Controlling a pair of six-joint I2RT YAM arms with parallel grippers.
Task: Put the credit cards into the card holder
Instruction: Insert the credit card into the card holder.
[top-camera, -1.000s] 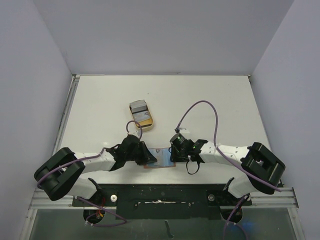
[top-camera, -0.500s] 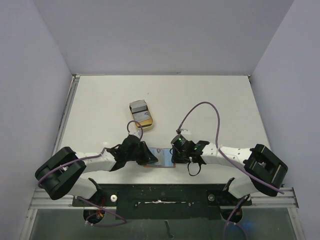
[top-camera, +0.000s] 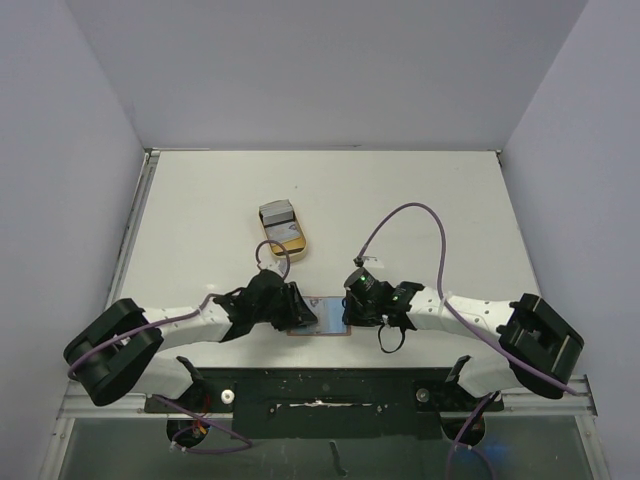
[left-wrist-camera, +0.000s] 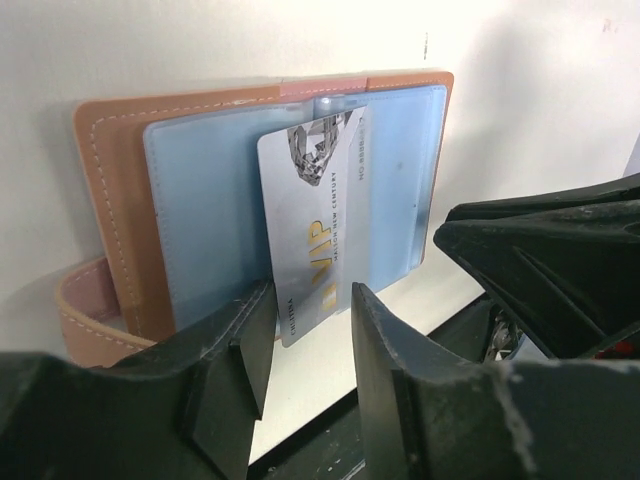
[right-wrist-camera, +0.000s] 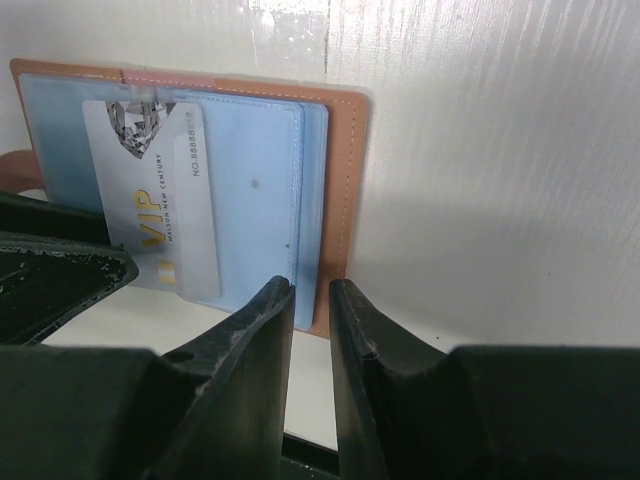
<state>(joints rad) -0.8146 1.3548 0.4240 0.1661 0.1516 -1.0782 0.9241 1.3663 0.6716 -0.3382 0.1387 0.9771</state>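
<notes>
The card holder (top-camera: 322, 320) lies open on the table near the front edge, brown outside (left-wrist-camera: 105, 200) and blue-grey inside (right-wrist-camera: 250, 170). A silver VIP credit card (left-wrist-camera: 315, 225) sits partly in its pocket, its lower end sticking out; it also shows in the right wrist view (right-wrist-camera: 150, 215). My left gripper (left-wrist-camera: 310, 320) is open, its fingers either side of the card's free end. My right gripper (right-wrist-camera: 312, 300) is open by only a narrow gap, empty, its tips over the holder's right near edge. More cards (top-camera: 277, 213) lie in the tan tray.
The tan oval tray (top-camera: 290, 241) stands behind the holder, left of centre. The table's front edge and the dark base rail (top-camera: 320, 385) run just below both grippers. The right arm's purple cable (top-camera: 405, 212) loops over the table.
My left gripper has opened slightly, staying at the holder. The right arm has shifted a little, its gripper staying at the holder's right edge. The holder has not moved.
</notes>
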